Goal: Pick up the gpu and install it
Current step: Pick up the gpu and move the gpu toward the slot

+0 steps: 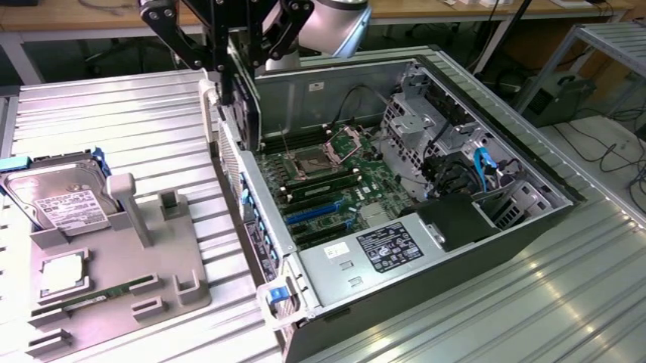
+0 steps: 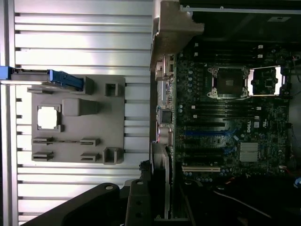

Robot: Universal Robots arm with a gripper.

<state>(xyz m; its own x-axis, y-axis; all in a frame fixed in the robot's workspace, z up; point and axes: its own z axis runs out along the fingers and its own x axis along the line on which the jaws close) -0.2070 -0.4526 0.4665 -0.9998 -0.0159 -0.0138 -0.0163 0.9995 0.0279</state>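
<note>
Exterior view's left is where we begin. A grey parts tray (image 1: 121, 261) lies on the ribbed metal table (image 1: 121, 106). In it we see a blue-edged hard drive (image 1: 63, 198) propped at a tilt at the far end. A square processor (image 1: 63, 274) lies flat nearer the camera, with a long narrow memory stick (image 1: 101, 293) just beside it.

Toward the middle, the arm (image 1: 333, 26) comes in from the top edge, and its black jaws are clenched on the gpu (image 1: 238, 106). The card hangs upright and edge-on to us, with its pale metal bracket (image 1: 209, 102) on the side facing the tray. It is held over the tray-side wall of the open computer case (image 1: 323, 94), well apart from the tray. We cannot tell whether its lower edge meets that wall.

Further right, the case lies on its side with the panel off. Inside it we see the green motherboard (image 1: 333, 185), its open processor socket (image 1: 302, 162) and the blue expansion slots (image 1: 313, 213). The labelled power supply (image 1: 379, 249) sits at the near end. At the exterior view's right, blue cables (image 1: 482, 162) run beside the drive cage (image 1: 429, 125).

From the wrist view we look down on the tray and the motherboard side by side. A silver heat sink (image 2: 248, 151) and a white slot (image 2: 201, 168) stand out on the board, and the dark jaws frame the edge-on card.
</note>
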